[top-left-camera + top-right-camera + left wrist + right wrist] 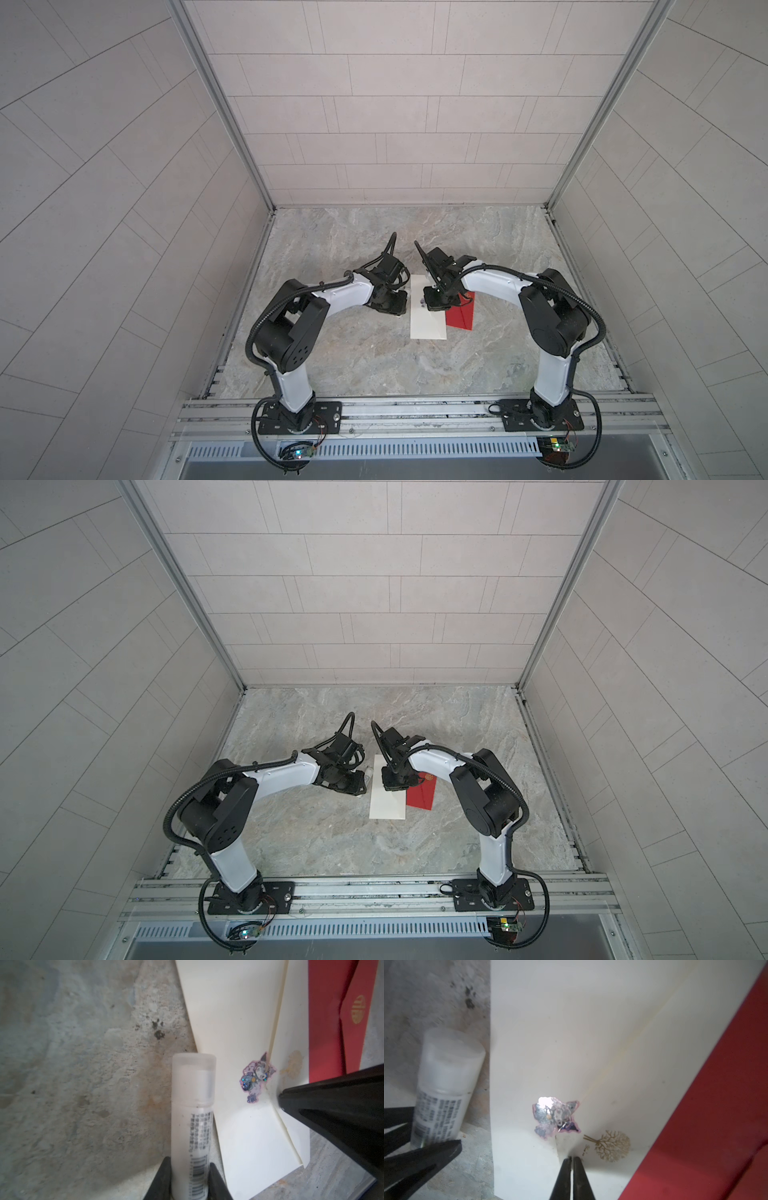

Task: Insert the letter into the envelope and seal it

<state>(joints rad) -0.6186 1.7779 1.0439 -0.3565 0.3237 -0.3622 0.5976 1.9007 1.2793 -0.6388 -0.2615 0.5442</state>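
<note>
A cream envelope lies flat on the marble table, with a glittery cartoon sticker near the tip of its pointed flap. My right gripper is shut on that flap tip, next to a gold tree print. My left gripper is just left of the envelope and shut on a white glue stick with its translucent cap on. The letter is hidden.
A red packet with a gold emblem on its flap lies against the envelope's right side, partly under my right wrist. Tiled walls enclose the table on three sides. The arm bases stand along the front rail.
</note>
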